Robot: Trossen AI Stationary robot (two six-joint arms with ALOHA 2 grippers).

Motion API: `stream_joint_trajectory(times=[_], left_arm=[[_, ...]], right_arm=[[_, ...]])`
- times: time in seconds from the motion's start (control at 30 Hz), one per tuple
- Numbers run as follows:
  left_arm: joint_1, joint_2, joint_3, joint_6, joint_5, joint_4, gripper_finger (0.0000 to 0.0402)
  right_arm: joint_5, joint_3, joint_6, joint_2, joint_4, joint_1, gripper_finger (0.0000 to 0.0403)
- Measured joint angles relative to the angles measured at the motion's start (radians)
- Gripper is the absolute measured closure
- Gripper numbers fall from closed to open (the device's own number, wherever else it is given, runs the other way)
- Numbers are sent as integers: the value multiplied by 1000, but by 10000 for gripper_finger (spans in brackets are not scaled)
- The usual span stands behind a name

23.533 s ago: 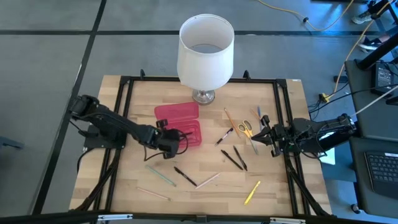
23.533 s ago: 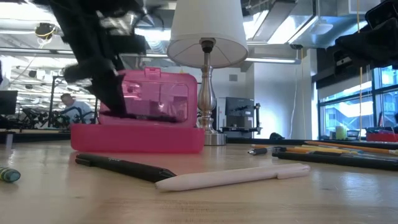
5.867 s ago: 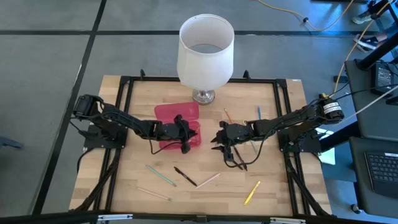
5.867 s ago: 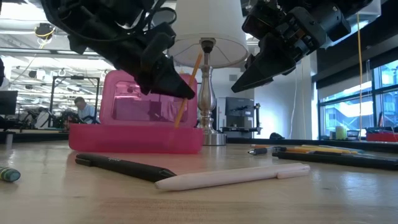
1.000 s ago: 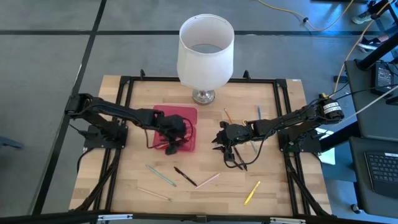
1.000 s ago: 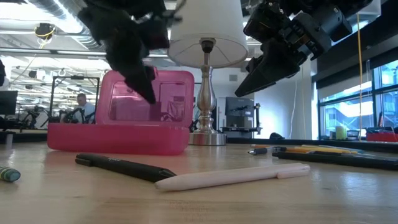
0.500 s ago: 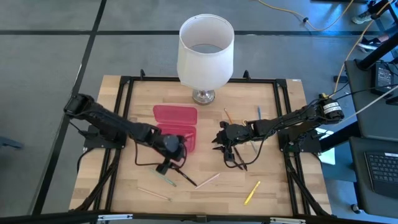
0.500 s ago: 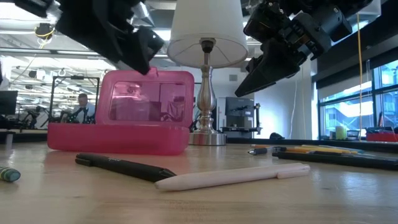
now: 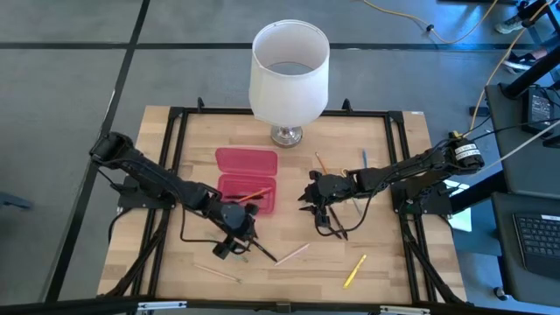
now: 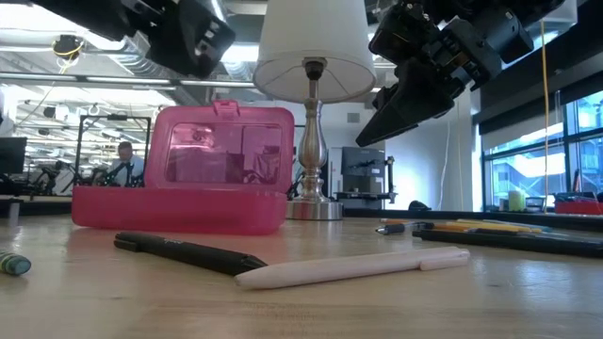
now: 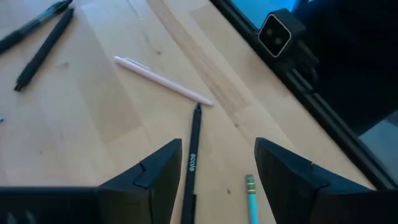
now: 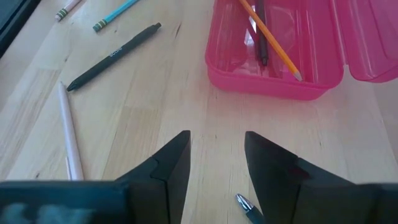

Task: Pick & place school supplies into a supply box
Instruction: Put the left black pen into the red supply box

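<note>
The supply box [image 9: 248, 179] is a pink case lying open, with its tray [image 12: 273, 56] holding an orange pencil [image 12: 270, 34] and a dark pen. My left gripper [image 9: 243, 234] hangs open near the table's front, tilted down. In the left wrist view [image 11: 217, 149] its fingers stand on either side of a black pen [image 11: 191, 155] without touching it. A teal pencil [image 11: 250, 190] and a pale pen [image 11: 165, 79] lie close by. My right gripper [image 9: 308, 194] hovers open to the right of the box, its open fingers [image 12: 217, 140] pointing toward the box.
A white lamp [image 9: 289, 74] stands at the table's far edge behind the box. Two black pens [image 9: 328, 223], an orange pencil [image 9: 321, 162] and a blue pen [image 9: 364, 157] lie at the right. A yellow pen [image 9: 354, 271] and a pale pencil [image 9: 214, 273] lie near the front.
My left gripper has swung away from above the box toward the table's near edge, rolling as it went, and now hangs over the black pen. It has opened. The box has shifted slightly left, and the loose pens have kept their places.
</note>
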Motion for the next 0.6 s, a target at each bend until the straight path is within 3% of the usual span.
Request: stream_joint_trajectory(times=[0.2, 0.6], left_arm=[[-13, 15, 0, 11, -165, -6, 210], [-26, 174, 0, -57, -154, -33, 232]], right_arm=[[0, 0, -1, 0, 0, 0, 247], [0, 0, 0, 0, 0, 0, 247]])
